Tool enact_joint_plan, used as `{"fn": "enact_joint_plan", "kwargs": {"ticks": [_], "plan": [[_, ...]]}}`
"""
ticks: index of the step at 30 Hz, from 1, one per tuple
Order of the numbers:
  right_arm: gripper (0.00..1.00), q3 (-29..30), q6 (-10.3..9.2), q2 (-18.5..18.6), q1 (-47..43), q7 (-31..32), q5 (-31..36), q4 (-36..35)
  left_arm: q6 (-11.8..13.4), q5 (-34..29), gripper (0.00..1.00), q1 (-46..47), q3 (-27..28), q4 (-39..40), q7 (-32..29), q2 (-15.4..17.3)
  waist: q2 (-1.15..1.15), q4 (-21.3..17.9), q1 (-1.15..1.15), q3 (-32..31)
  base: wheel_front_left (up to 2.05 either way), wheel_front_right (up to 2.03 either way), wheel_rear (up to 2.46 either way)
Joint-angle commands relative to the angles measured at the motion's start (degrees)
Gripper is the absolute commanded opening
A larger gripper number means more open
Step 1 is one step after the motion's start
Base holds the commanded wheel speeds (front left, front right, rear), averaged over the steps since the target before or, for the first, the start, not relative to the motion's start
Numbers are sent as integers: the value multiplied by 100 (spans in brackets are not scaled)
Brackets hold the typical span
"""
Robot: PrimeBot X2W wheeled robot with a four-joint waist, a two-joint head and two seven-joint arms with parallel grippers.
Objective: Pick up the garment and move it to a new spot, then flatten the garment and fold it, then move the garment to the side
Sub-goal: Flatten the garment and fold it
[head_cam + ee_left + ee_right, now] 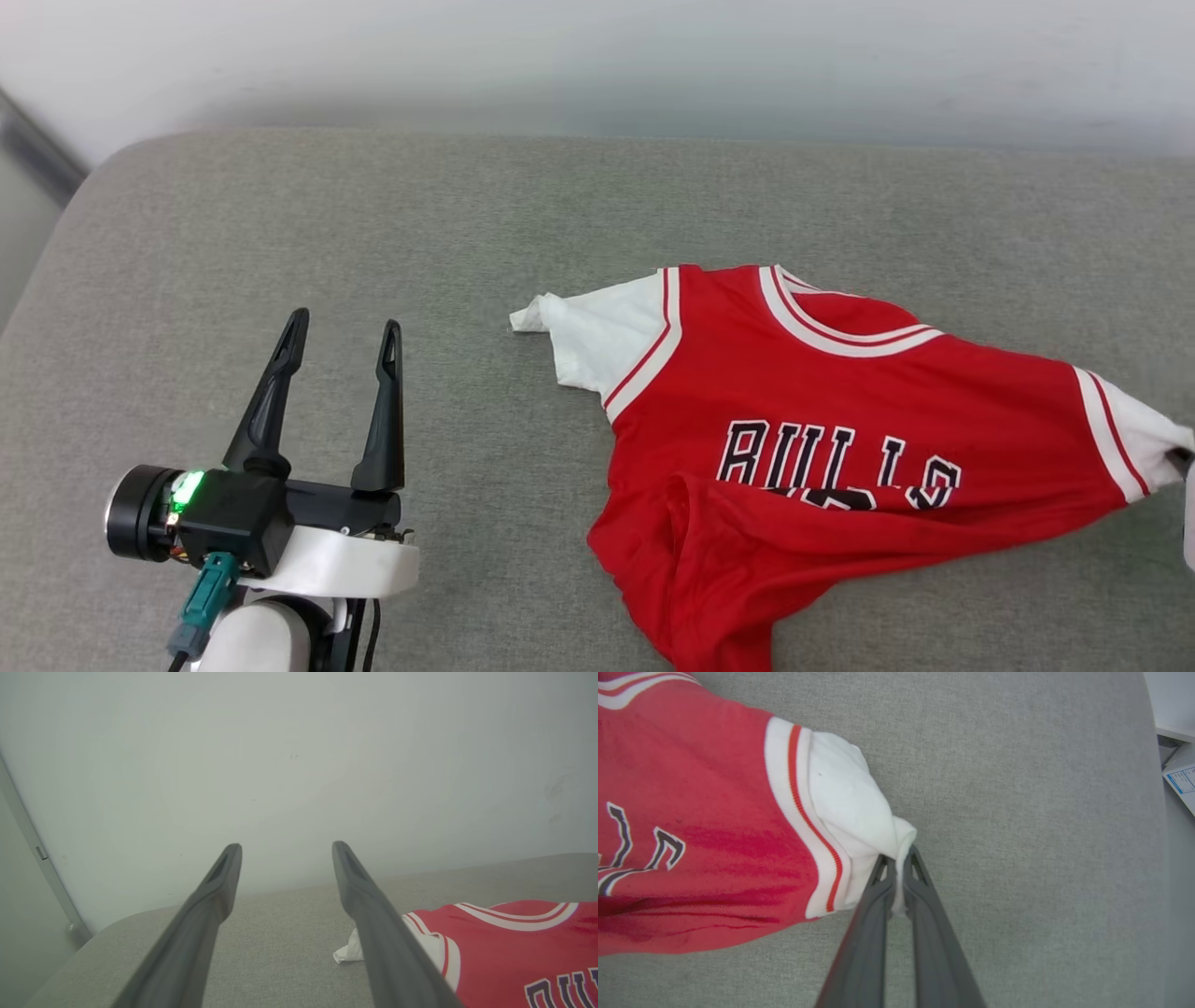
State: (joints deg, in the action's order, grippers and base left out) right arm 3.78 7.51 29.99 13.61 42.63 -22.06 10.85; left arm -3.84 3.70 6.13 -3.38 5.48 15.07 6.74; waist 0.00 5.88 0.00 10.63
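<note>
Dark fingers of the right gripper (899,859) are pinched together on the tip of one white sleeve (845,802) of the garment (691,812), with a fold of cloth squeezed up between them. That hold looks thin, so I judge that any lift should go slowly, and upward before sideways, lest the sleeve slip out. Beyond the sleeve, the red body lies rumpled on the grey cushion (373,215), chest lettering up, its lower part bunched and folded over toward the near edge. Out on the far side, the left gripper (344,322) hovers with its fingers wide apart, holding nothing. It is well to the left of the other white sleeve (597,345), which lies crumpled to a point on the cushion. For a clean carry to a new spot, that arm would do well to come across and take the free sleeve or shoulder, so the shirt hangs spread between two holds rather than dragging from one corner.
</note>
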Motion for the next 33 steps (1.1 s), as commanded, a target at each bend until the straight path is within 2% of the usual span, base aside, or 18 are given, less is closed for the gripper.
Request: {"fn": "enact_joint_plan", "kwargs": {"ticks": [1, 6, 7, 8, 9, 12, 16, 18, 23, 28, 33], "plan": [[0, 162, -4, -103, -252, -119, 221, -157, -16, -22, 100, -62, 22, 1, 14, -14, 0, -87, 0, 5, 0, 0, 0], [0, 445, -4, -405, -630, -396, 614, -318, -42, -42, 100, -72, 48, -34, 14, -19, 0, -174, 0, 14, 0, 0, 0], [100, 554, -4, -563, -705, -557, 786, -312, -54, -41, 100, -62, 65, -55, 14, -22, 0, -205, 0, 12, 0, 0, 0], [100, 401, -4, -760, -710, -986, 1021, -298, -70, -32, 100, -32, 115, -126, 14, -8, 0, -283, 0, -79, 0, 0, 0], [100, 363, -4, -912, -656, -1562, 1029, -632, -115, 70, 100, -125, 230, -168, 14, 19, 0, -419, 0, -339, 0, 0, 0], [100, 442, -4, -1097, -660, -1964, 868, -989, -156, 195, 100, -119, 261, -165, 14, 18, 0, -495, 0, -417, 0, 0, 0], [100, 618, -4, -1546, -722, -2532, 588, -1498, -249, 424, 100, 34, 185, -255, -1, 107, 0, -626, 0, -404, 0, 0, 0], [100, 650, -3, -1725, -779, -2842, 524, -1758, -294, 600, 100, 164, 83, -340, -258, 214, 0, -696, 0, -347, 0, 0, 0], [100, 705, -3, -2122, -948, -3339, 605, -2168, -349, 1320, 100, 854, -371, -453, -1730, 737, 0, -864, 0, -105, 0, 0, 0], [100, 678, -3, -2355, -905, -3504, 694, -2393, -354, 2271, 100, 1920, -1154, -508, -3384, 1680, 0, -1035, 0, 243, 0, 0, 0], [100, 596, -3, -2470, -753, -3620, 751, -2512, -356, 3375, 100, 2958, -1782, -776, -5144, 2329, 0, -1210, 0, 587, 0, 0, 0]]}}
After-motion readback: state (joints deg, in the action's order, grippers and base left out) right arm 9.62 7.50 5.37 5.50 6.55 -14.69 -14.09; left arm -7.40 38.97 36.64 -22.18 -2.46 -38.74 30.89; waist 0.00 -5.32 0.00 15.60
